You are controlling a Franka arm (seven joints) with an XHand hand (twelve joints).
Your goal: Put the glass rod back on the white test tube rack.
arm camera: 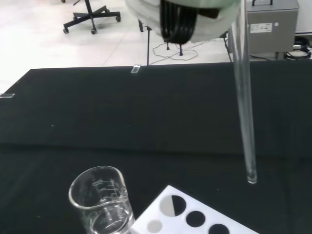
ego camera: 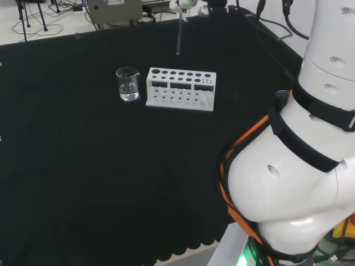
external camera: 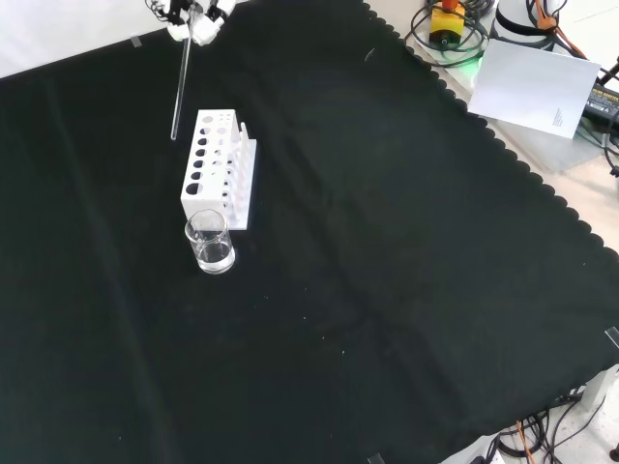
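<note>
hand (external camera: 196, 21): fingers pinch glass rod (external camera: 179, 89) | rod upright, clear above white test tube rack (external camera: 219, 166) | beaker (external camera: 210, 242) beside rack

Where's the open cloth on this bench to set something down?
Nearly everywhere: in the front view, the whole cloth right of and below the white rack and beaker is bare. The tight spot is around those two, standing close together, with the glass rod hanging from the hand beside the rack.

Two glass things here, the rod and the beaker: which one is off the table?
The glass rod: it hangs upright from the robot hand, tip above the cloth. The beaker stands beside the white rack.
</note>
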